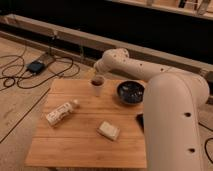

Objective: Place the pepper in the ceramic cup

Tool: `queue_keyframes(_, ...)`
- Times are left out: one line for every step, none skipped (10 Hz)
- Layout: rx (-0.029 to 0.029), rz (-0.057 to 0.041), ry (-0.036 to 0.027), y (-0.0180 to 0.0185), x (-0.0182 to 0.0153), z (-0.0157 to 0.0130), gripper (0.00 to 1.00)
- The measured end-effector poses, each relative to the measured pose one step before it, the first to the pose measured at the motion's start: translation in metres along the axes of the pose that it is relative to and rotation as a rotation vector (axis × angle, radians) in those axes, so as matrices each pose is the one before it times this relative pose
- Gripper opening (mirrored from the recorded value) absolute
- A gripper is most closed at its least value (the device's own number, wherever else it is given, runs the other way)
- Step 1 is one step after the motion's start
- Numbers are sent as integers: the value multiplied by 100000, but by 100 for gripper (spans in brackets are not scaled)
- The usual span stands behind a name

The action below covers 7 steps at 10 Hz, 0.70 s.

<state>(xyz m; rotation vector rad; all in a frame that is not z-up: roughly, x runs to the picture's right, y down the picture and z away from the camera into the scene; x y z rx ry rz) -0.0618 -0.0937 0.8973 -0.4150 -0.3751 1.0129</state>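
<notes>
The ceramic cup [97, 90] is small and pale and stands upright at the back middle of the wooden table [75, 140]. The gripper [96, 77] hangs at the end of the white arm, directly over the cup's mouth. A dark red shape, the pepper [98, 80], shows at the cup's rim, just under the gripper. I cannot tell whether the pepper is held or rests in the cup.
A dark bowl [130, 92] stands right of the cup. A white labelled bottle [61, 112] lies on its side at the left. A pale sponge-like block [108, 130] lies near the front middle. The arm's large body [175, 125] covers the table's right side. Cables and a black box [36, 66] lie on the floor at the left.
</notes>
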Motion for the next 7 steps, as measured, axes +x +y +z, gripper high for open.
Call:
queue_keyframes(463,410,-549,-145,230,-248,80)
queue_keyframes(358,149,-259,-19,76,-248,80)
queue_keyframes(59,408,507,141,167,-270,80)
queue_keyframes(35,117,93,5,21,-62,80)
queue_keyframes(103,2,-86,-50,-49,-48,80)
queue_keyframes(-113,-7,46,61,21,44,80)
queue_keyframes(108,17,-2,-63,7,-38,80)
